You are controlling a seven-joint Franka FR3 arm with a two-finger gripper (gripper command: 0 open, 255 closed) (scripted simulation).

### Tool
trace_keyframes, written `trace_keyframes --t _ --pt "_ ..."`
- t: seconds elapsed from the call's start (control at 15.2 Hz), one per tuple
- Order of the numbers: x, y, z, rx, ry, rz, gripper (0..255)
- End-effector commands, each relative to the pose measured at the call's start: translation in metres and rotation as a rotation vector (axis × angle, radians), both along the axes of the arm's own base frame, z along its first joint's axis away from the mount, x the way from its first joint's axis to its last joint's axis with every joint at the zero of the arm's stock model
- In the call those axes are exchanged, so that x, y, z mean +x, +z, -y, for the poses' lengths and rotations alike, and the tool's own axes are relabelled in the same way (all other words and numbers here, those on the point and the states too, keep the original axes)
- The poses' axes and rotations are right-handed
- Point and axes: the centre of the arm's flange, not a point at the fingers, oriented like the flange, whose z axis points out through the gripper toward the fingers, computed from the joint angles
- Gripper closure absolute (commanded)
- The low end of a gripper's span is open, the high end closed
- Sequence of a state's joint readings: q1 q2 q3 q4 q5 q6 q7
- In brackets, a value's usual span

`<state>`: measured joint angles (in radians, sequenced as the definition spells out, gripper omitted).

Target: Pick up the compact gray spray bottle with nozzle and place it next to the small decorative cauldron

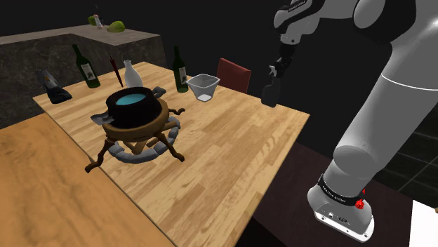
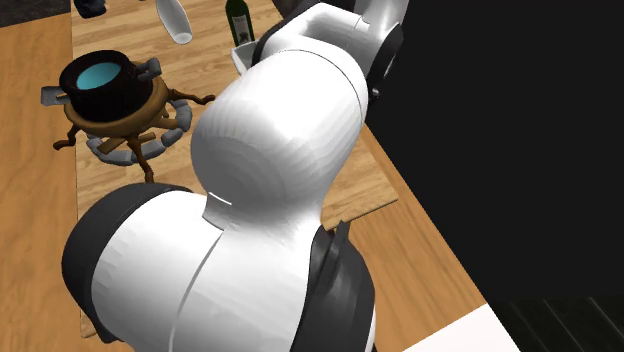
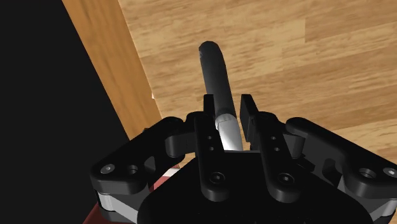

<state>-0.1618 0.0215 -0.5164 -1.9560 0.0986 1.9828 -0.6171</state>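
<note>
A wooden plank table is stretching across the middle of the scene. A second, warmer-toned wooden surface is lying just beside it, near and at the shoulder view's left. A dark red chair is standing at the table's far side, its back showing above the top. At the far left a dark mottled counter is rising behind the table. A dark tiled floor is showing at the right, and a black area is spreading beyond the furniture.
</note>
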Motion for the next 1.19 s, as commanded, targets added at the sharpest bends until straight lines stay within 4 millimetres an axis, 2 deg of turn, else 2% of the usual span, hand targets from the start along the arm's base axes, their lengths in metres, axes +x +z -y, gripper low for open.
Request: trace_keyframes --t 0.0,1.12 --pt "0.0 0.011 0.001 0.0 0.0 0.0 255" --pt "0.0 0.101 0.001 0.0 0.0 0.0 255"
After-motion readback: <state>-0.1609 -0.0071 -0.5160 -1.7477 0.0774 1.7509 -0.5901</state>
